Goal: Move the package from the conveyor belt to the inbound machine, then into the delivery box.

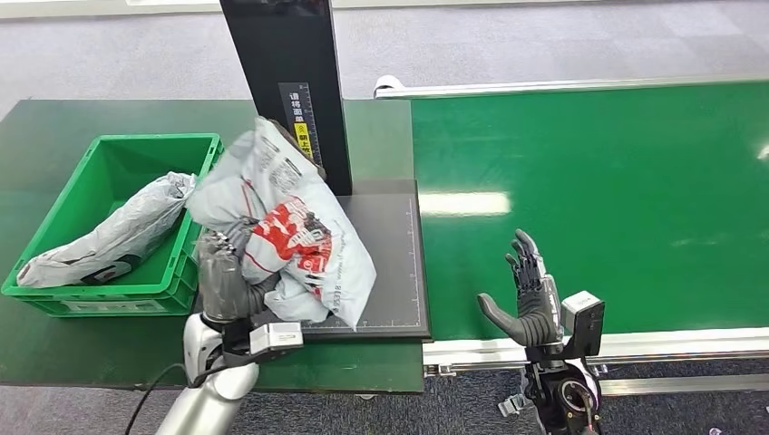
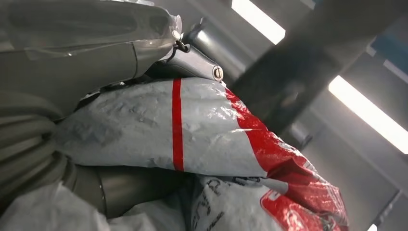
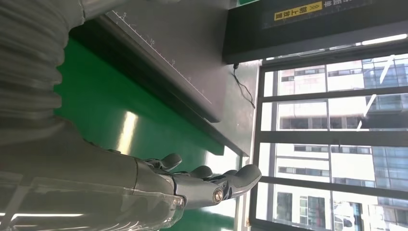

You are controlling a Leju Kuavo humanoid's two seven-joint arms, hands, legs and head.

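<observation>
A crumpled grey package with red print (image 1: pixel 281 227) is lifted over the left side of the dark scale plate (image 1: pixel 394 263) of the inbound machine, whose black post (image 1: pixel 290 82) stands behind it. My left hand (image 1: pixel 222 272) grips the package from below; up close the grey and red wrap (image 2: pixel 192 130) lies against the thumb (image 2: pixel 96 43). My right hand (image 1: pixel 530 290) hovers open above the green conveyor belt (image 1: pixel 617 199), fingers (image 3: pixel 211 180) spread and holding nothing. The green delivery box (image 1: pixel 63 217) stands to the left.
A second grey package (image 1: pixel 118 236) lies inside the green box. The dark green table (image 1: pixel 54 118) carries the box and the scale. The belt's metal rail (image 1: pixel 671 349) runs along its near edge.
</observation>
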